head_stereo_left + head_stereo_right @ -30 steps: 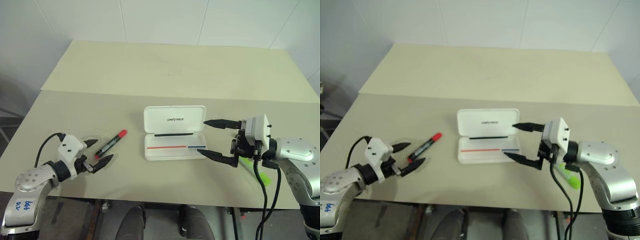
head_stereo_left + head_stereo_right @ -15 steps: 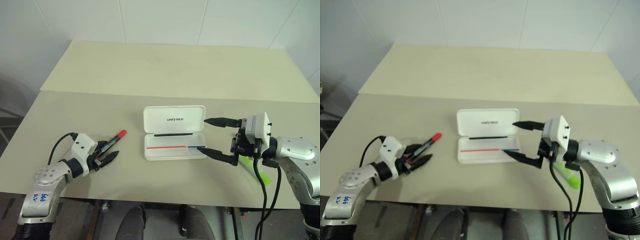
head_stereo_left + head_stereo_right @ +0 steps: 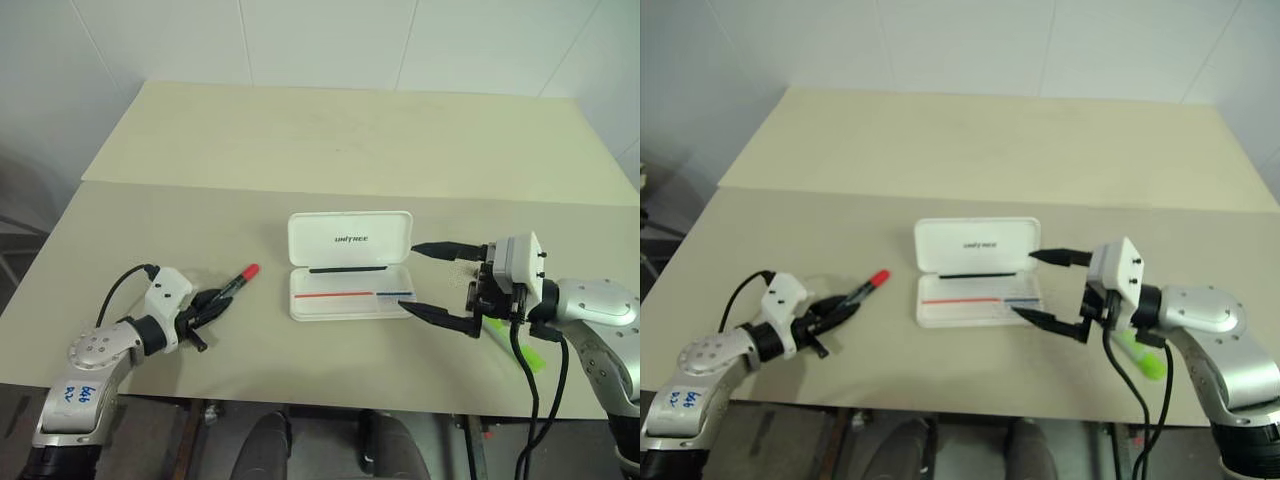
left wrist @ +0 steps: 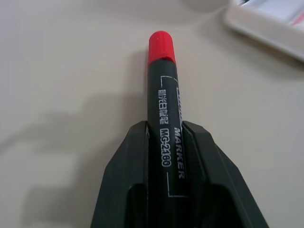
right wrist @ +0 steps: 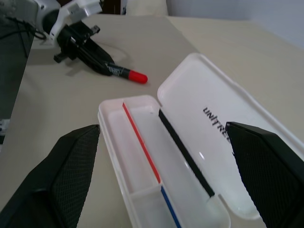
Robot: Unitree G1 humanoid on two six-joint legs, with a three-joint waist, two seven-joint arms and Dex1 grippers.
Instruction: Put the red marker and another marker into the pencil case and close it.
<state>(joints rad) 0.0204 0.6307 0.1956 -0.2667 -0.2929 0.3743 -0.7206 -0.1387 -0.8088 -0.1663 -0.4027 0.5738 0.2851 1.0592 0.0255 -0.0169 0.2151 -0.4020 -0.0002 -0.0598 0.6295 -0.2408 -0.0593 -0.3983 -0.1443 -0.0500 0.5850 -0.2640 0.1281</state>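
At the lower left of the head view, the left end effector (image 3: pixel 205 308) has its two black fingers (image 4: pixel 124 190) pressed against either side of the red marker (image 3: pixel 232 287), gripping the black barrel so the red cap juts out toward the pencil case (image 3: pixel 350 265). That hold on the rear of the barrel probably leaves the front free to be led into the tray. The case lies open at the centre of the table (image 3: pixel 330 150), lid tipped back, its tray with red and blue lines facing up to receive the pens. At the right, the right end effector (image 3: pixel 438 282) hangs with jaws spread wide and empty beside the case. The green highlighter (image 3: pixel 1142 358) lies beneath that arm.
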